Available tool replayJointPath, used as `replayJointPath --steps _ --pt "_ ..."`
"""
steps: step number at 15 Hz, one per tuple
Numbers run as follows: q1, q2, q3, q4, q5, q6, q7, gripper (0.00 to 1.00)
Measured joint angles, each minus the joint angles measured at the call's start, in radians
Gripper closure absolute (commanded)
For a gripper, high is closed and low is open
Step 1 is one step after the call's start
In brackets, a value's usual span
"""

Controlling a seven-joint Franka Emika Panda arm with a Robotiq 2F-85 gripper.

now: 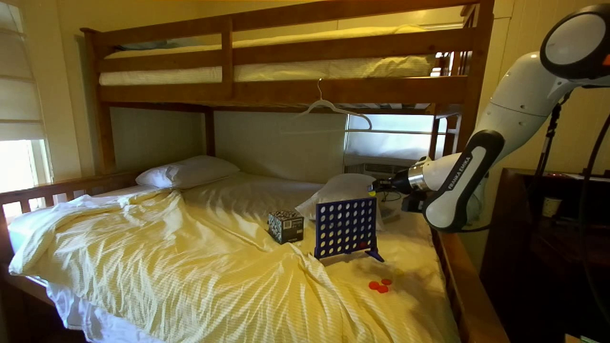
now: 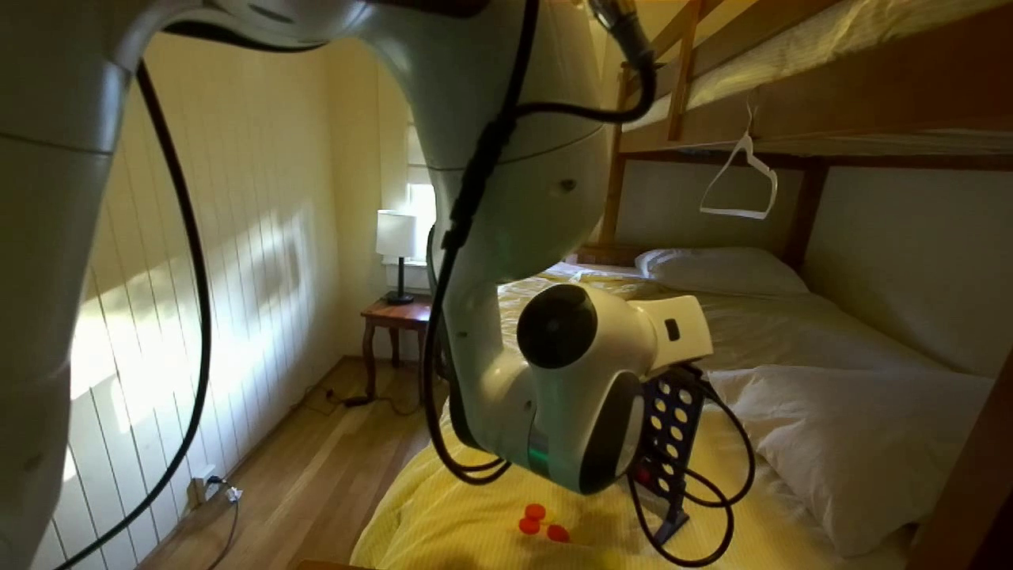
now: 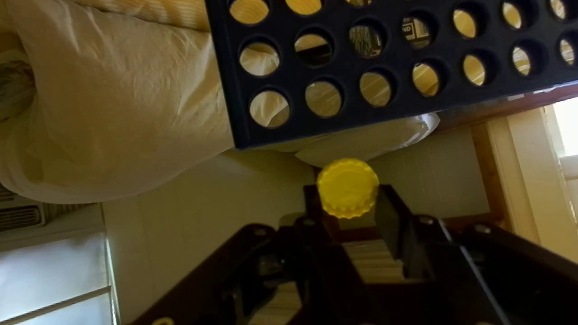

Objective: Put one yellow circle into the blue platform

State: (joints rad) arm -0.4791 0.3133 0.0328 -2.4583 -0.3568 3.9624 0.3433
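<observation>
The gripper (image 3: 348, 198) holds the yellow circle (image 1: 372, 194) pinched. In an exterior view, this circle appears just above the right end of the blue platform (image 1: 343, 227); their faces look nearly parallel, so downward is probably the coming direction.

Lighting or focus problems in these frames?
Wrist view: gripper dark and blurred, yellow disc slightly soft, blue grid crisper; in an exterior view, window blown out, soft shadow on the blanket beside the red discs; in an exterior view, harsh sunlight on the wall.
</observation>
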Motion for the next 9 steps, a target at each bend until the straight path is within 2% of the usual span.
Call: replayJointPath --steps 2,3,5,9 --pt "0.011 0.004 -0.005 0.017 -0.007 -0.014 0.025 0.90" --pt "0.012 0.007 -0.005 0.026 -0.023 -0.034 0.045 0.65" --pt "0.002 0.008 0.006 0.039 -0.073 -0.100 0.090 0.65" --pt "-0.003 0.008 0.011 0.042 -0.084 -0.117 0.101 0.65"
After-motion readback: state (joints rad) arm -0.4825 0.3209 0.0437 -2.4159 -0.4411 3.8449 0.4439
